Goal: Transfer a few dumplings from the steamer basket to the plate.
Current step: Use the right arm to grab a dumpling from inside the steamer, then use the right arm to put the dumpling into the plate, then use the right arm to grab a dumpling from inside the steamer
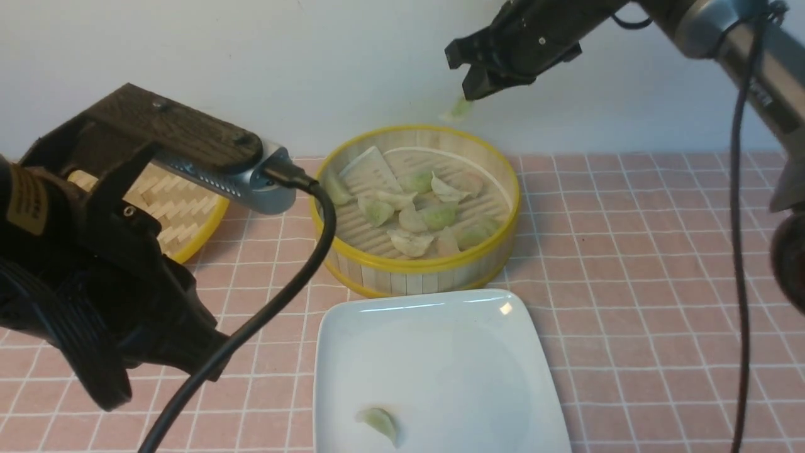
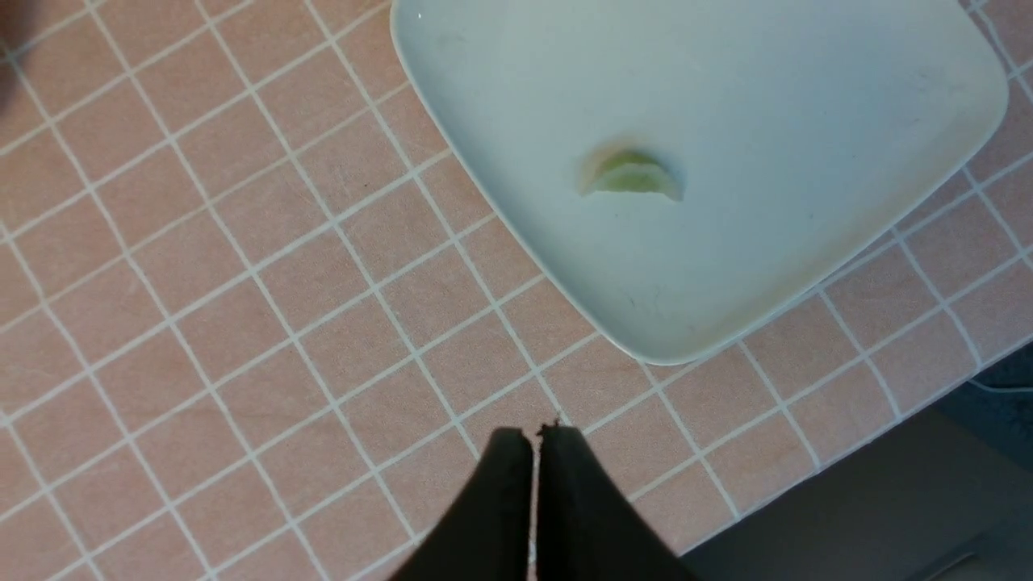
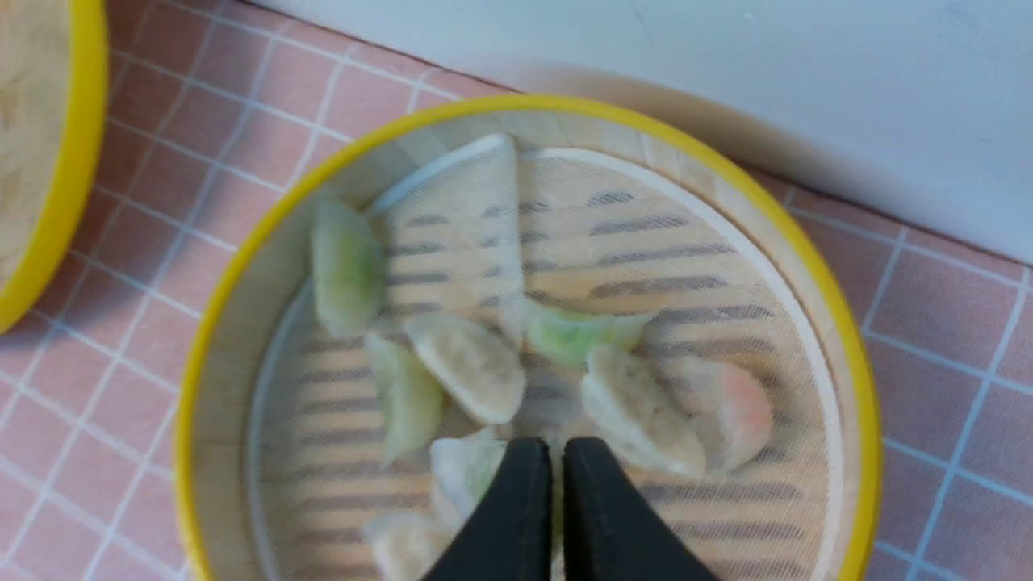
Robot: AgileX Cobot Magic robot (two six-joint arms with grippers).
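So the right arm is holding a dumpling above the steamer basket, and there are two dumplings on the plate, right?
Not two: the front view shows just one dumpling on the plate. The rest is right.

No brand, number or sign is being shown legibly. On the left arm (image 1: pixel 94 251), a yellowish label (image 1: pixel 27 200) is being seen, its print too small to be read. On the right arm's link (image 1: pixel 755 82), pale lettering (image 1: pixel 761 94) is being blurred beyond reading.
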